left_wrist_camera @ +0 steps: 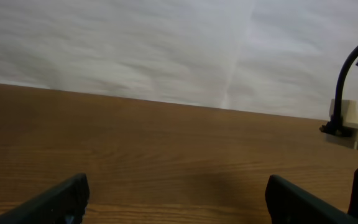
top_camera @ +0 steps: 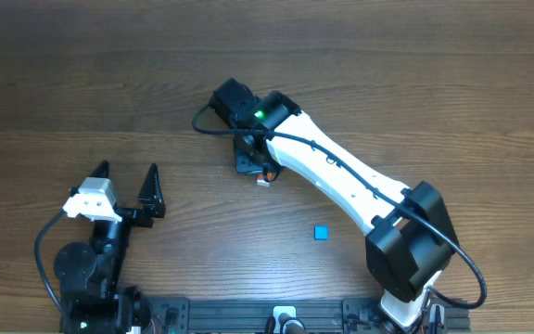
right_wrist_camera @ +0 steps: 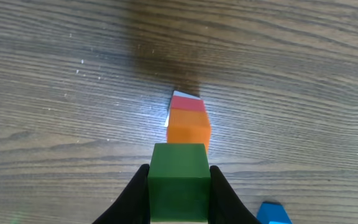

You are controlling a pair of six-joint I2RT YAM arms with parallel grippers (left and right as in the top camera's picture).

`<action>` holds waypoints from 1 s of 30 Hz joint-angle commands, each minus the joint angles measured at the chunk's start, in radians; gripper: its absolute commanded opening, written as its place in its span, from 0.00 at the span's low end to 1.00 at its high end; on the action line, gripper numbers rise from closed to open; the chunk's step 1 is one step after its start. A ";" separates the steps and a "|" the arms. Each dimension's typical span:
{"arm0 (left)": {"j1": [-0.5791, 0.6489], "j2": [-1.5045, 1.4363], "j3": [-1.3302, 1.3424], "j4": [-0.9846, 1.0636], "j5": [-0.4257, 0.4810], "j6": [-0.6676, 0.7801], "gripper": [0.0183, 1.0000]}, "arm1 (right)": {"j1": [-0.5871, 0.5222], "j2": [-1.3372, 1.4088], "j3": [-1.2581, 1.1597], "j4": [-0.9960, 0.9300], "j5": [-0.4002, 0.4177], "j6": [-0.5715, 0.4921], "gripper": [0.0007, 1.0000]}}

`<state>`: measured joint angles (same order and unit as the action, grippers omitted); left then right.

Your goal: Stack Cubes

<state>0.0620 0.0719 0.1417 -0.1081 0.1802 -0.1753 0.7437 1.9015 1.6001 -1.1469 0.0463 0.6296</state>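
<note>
Two right gripper [right_wrist_camera: 179,171] fingers are clamped on a green cube [right_wrist_camera: 179,186], poised over an orange cube [right_wrist_camera: 188,132] stacked on a red one [right_wrist_camera: 187,104]; overhead, the arm covers all but a sliver of that stack. A blue cube [top_camera: 321,232] sits well apart on the bench [top_camera: 63,93], while the left gripper [top_camera: 128,181] rests with its fingers spread.

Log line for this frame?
right hand: shut on green cube, not yet placed | built: orange cube on red cube | blue cube: loose on wooden table | left hand: open, empty
</note>
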 commanded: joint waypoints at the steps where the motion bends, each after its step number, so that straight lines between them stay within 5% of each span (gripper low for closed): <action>1: -0.005 -0.006 -0.005 0.003 0.007 0.017 0.91 | -0.017 0.016 0.007 0.003 0.031 0.014 0.01; 25: -0.005 -0.006 -0.005 0.003 0.007 0.017 0.91 | -0.020 0.056 0.007 0.014 0.029 0.029 0.05; 27: -0.005 -0.006 -0.005 0.003 0.007 0.017 0.91 | -0.020 0.057 0.007 0.014 0.029 0.028 0.12; 29: -0.005 -0.006 -0.005 0.003 0.007 0.017 0.91 | -0.020 0.057 0.007 0.014 0.029 0.028 0.45; 30: -0.005 -0.006 -0.005 0.003 0.007 0.017 0.91 | -0.020 0.057 0.007 0.014 0.029 0.028 0.51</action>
<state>0.0620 0.0719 0.1417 -0.1085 0.1802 -0.1753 0.7288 1.9472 1.6005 -1.1355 0.0608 0.6544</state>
